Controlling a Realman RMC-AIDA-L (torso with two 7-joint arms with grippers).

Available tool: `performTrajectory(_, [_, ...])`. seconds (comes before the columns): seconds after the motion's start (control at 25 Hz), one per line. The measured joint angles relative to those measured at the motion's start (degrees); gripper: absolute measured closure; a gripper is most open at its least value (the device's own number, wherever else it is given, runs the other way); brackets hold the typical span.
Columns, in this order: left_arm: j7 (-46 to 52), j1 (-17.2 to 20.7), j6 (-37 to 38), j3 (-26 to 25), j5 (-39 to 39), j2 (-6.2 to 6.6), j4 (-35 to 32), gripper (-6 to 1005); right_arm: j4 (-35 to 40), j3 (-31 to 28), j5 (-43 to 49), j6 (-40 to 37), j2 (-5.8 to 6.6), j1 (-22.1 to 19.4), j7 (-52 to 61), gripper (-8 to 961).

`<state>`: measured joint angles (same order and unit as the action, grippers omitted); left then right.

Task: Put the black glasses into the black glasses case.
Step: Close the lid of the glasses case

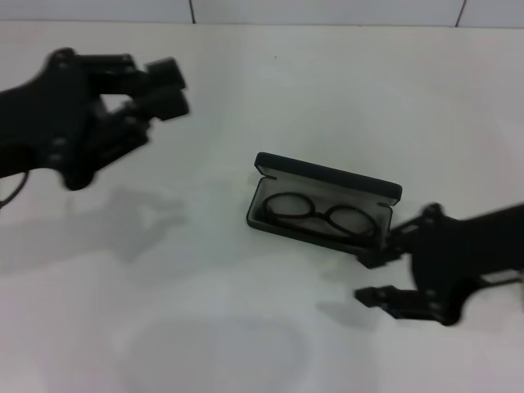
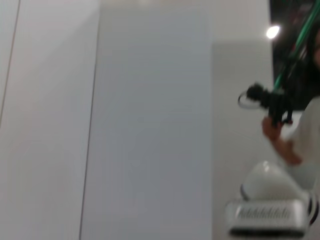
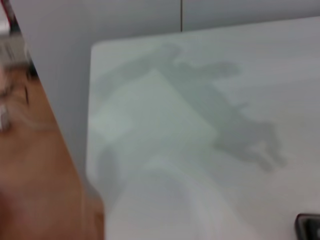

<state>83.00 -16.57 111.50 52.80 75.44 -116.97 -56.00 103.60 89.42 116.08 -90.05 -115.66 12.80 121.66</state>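
The black glasses case lies open in the middle of the white table, its lid raised on the far side. The black glasses lie inside it on the grey lining, lens rims side by side. My right gripper is raised over the table just off the case's right end, open and empty, one finger close to the case's corner. A corner of the case shows in the right wrist view. My left gripper is raised at the far left, well away from the case.
The white table spreads around the case. Its back edge meets a wall. In the right wrist view the table's corner borders a wooden floor. The left wrist view shows a wall panel and a distant person.
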Motion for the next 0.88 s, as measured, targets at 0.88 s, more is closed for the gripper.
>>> performTrajectory(0.88, [5.38,-28.38,-37.74,11.72,39.16,-2.74,17.18,793,-36.80,-57.65,-15.66,-25.11,0.28,-9.53,-26.70,500])
